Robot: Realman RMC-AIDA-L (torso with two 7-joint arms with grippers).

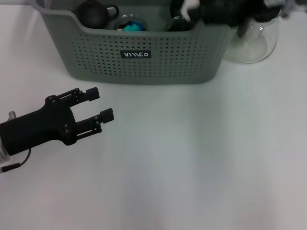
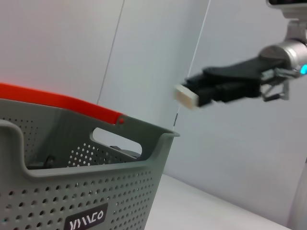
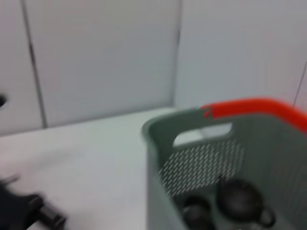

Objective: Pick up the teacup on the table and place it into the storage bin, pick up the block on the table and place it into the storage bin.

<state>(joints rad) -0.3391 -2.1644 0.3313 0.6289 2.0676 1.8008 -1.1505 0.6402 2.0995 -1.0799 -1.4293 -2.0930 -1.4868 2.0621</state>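
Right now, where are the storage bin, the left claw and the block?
storage bin [image 1: 144,72], head view, perforated front wall.
left claw [image 1: 100,103], head view, between open fingertips.
block [image 2: 187,96], left wrist view, pale face, held in right claw [image 2: 199,93].

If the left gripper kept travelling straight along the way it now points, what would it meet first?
Probably nothing nearby: the open left gripper points across bare table, passing in front of the storage bin. Depth is uncertain, so the bin's front wall might be grazed.

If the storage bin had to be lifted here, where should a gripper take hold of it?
Grip the storage bin by a cut-out handle in an end wall, coming from outside that end. The slot sits just under the rolled rim, so a finger can hook through it.
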